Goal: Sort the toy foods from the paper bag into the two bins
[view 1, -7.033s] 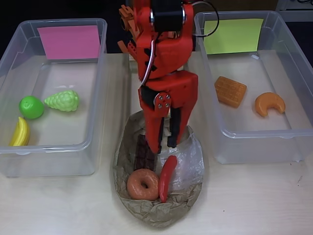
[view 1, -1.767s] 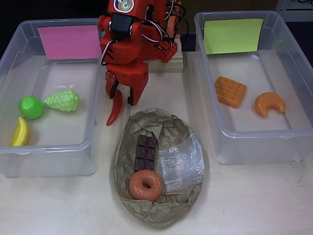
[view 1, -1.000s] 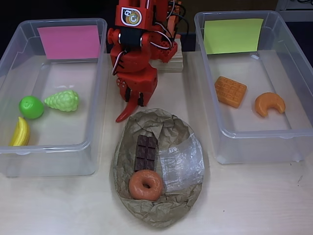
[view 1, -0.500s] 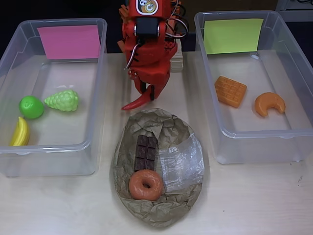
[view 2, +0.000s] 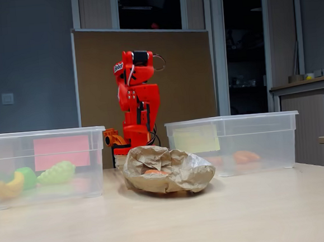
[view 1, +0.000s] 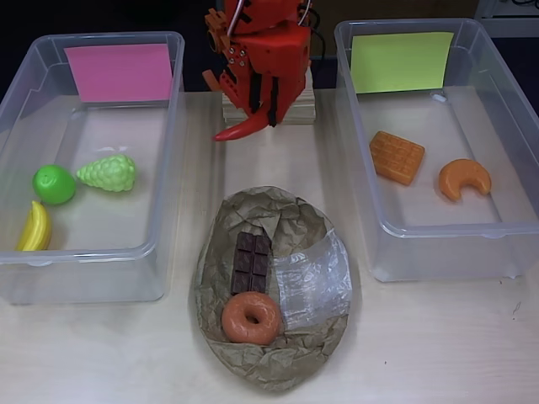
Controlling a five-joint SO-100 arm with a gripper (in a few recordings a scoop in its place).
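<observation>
- A red robot arm's end effector [view 1: 255, 114] pinches a red chili [view 1: 240, 128] above the worktop [view 1: 438, 337], seen in the overhead view between the two bins and well behind the paper bag [view 1: 274, 286].
- The chili juts out to the left of the end effector in that view, its pointed tip aimed toward the bin with the pink label [view 1: 120, 71].
- In the fixed view the arm [view 2: 138, 97] stands folded upright behind the crumpled paper bag [view 2: 166, 168]; the chili cannot be made out there.
- The paper bag lies flat and open on the worktop in the overhead view, with a brown chocolate bar [view 1: 252, 262] and a donut [view 1: 250, 317] on it, the donut just in front of the bar.
- A clear shiny tape patch [view 1: 313, 278] covers the right part of the bag beside the bar.
- The left bin [view 1: 168, 168] holds a green apple [view 1: 54, 183], light-green grapes [view 1: 108, 172] beside it and a yellow banana [view 1: 35, 227] near the front corner.
- The right bin [view 1: 362, 168], marked with a yellow-green label [view 1: 400, 61], holds an orange waffle [view 1: 397, 156] and a croissant [view 1: 464, 178], set apart from one another.
</observation>
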